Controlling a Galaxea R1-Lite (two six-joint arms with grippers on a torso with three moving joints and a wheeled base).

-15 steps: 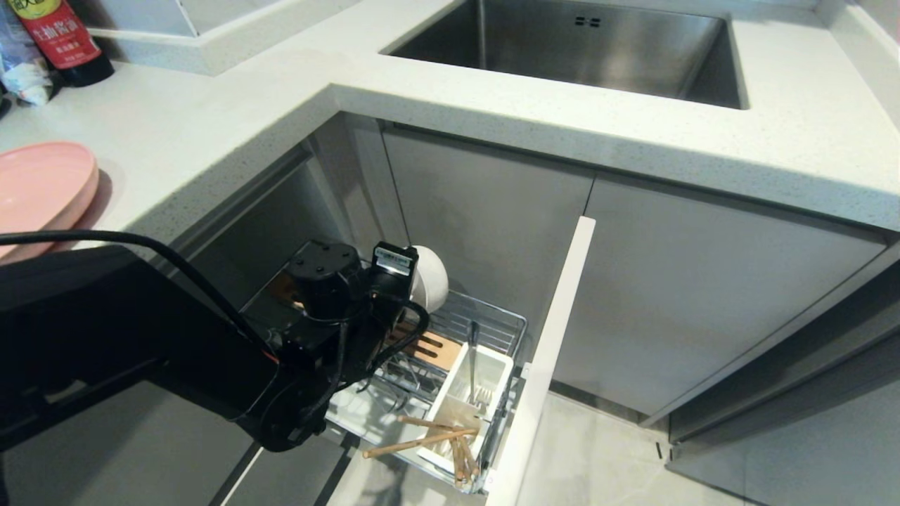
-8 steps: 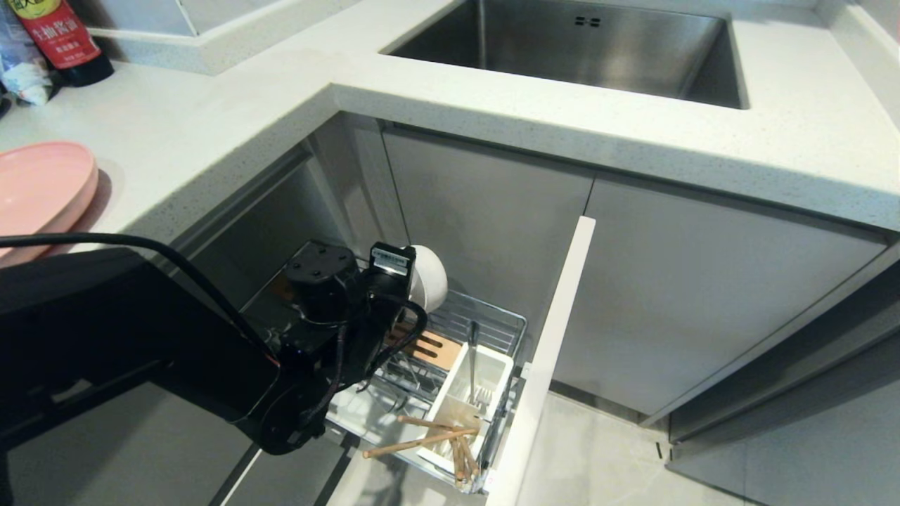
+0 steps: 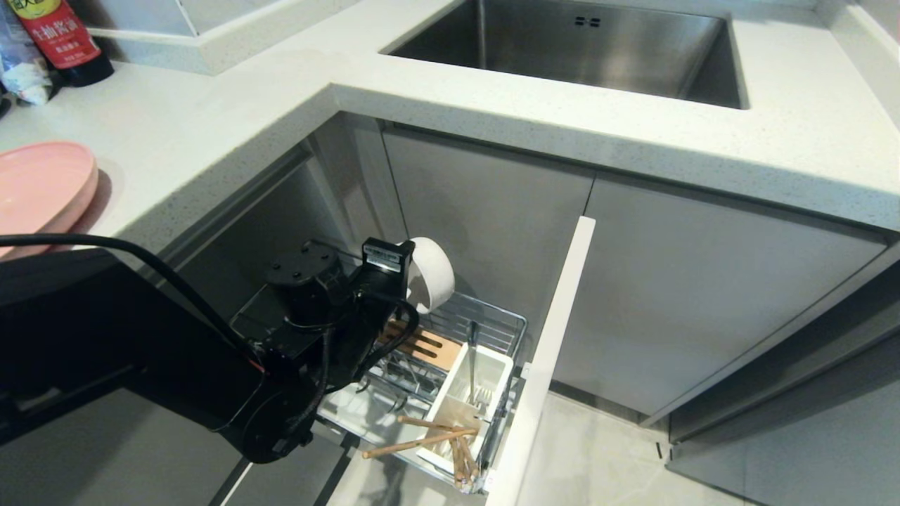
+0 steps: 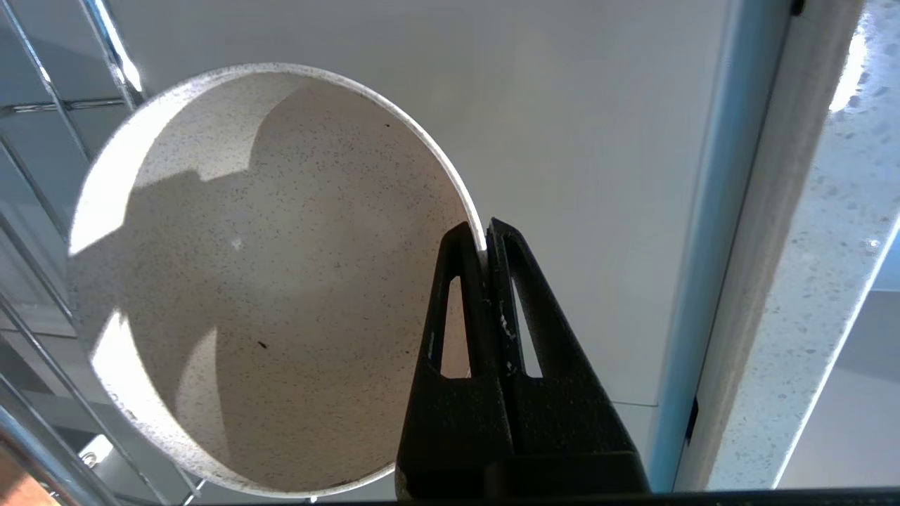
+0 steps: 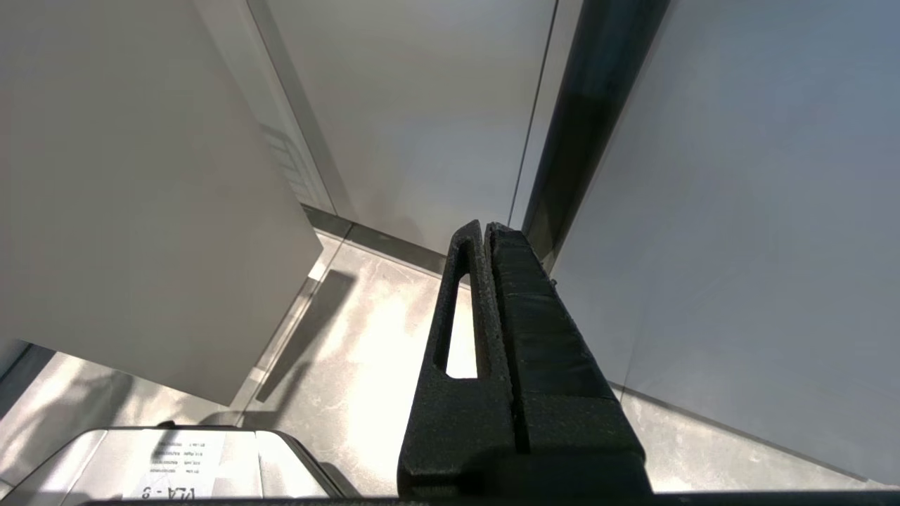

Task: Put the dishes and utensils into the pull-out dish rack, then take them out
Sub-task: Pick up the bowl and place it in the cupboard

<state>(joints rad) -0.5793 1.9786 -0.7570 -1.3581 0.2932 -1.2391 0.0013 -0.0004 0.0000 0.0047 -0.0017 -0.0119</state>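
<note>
**A:** Right at the left gripper, what is there?

**B:** Its jaws are clamped together on the rim of the cream-white speckled bowl, held tipped on its side above the pull-out dish rack, clear of the wires.

**A:** And just below the gripper?

**B:** The slotted wooden strip, then the white utensil caddy with the silver fork standing in it. Nearest the robot, past the caddy, the wooden chopsticks lie across the caddy's edge.

**A:** Farther off?

**B:** The pink plate sits on the countertop well away from the gripper, with a soy sauce bottle beyond it. The steel sink lies at the back.

**A:** The other arm?

**B:** The right gripper hangs low by the cabinet doors, fingers pressed together, holding nothing.
</note>
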